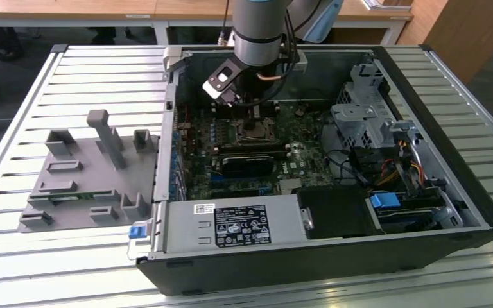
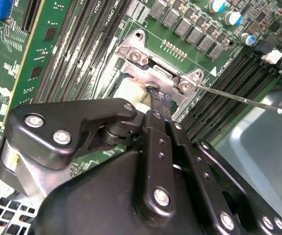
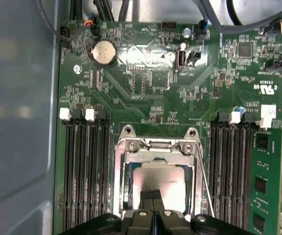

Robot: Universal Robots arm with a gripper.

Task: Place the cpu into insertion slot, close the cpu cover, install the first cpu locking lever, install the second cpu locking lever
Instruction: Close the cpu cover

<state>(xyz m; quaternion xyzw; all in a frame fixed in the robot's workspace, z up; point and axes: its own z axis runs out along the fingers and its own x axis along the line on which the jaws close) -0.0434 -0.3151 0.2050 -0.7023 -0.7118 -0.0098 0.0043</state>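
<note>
The cpu (image 3: 160, 181) lies in the insertion slot (image 3: 127, 191) with the cpu cover (image 3: 158, 155) seemingly lowered around it. The hand (image 3: 153, 195) is closed on nothing, its tips just above the chip. A thin locking lever (image 2: 239, 99) juts free, so the latching looks undone. In the exterior view a grey fixture (image 1: 84, 173) sits left on the tabletop (image 1: 75, 70), and a drive cage (image 1: 362, 122) crowds the right.
</note>
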